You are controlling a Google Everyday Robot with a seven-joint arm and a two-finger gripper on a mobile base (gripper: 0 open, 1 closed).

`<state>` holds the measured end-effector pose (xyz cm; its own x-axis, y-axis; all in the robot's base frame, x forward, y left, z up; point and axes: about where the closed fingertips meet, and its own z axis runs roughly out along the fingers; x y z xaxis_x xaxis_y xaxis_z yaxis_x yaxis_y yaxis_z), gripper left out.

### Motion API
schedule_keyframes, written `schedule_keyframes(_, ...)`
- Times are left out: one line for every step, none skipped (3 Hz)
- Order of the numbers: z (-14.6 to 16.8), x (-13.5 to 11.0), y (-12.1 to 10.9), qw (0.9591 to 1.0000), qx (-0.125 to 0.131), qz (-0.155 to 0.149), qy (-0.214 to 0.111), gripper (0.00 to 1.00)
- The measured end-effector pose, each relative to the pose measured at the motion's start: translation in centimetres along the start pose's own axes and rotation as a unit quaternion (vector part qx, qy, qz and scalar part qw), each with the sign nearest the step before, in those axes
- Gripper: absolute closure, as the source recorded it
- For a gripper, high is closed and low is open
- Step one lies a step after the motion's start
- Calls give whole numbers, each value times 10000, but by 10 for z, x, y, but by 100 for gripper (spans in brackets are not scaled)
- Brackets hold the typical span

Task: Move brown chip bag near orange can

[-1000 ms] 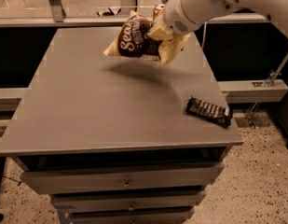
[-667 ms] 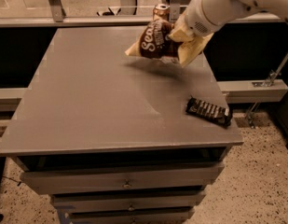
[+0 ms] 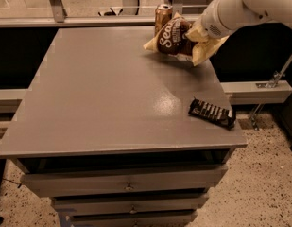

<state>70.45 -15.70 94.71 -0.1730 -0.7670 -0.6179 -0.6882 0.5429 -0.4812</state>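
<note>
The brown chip bag (image 3: 176, 39) with white script and pale yellow edges hangs low over the far right of the grey table (image 3: 112, 93), tilted. The gripper (image 3: 196, 34) at the end of the white arm is shut on the bag's right side; the bag hides its fingers. The orange can (image 3: 162, 17) stands upright at the table's far edge, just behind and left of the bag, partly covered by it.
A small dark striped snack-bar wrapper (image 3: 212, 113) lies near the table's right front corner. The table has drawers below its front edge. A metal rail and glass partition run behind the far edge. A step and floor lie to the right.
The arm has carried the bag to the right and toward the far edge, lowering it until it sits just in front of the can.
</note>
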Motion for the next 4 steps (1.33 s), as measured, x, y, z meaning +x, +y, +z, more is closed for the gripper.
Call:
schedule_keyframes(18, 6, -15, 9997, 130, 180, -131, 100)
schedule_keyframes(29, 16, -24, 9989, 244, 347, -203, 100)
schedule_keyframes(35, 24, -30, 9981, 301, 488, -239, 82)
schedule_keyframes(42, 29, -30, 9975, 286, 595, -248, 59)
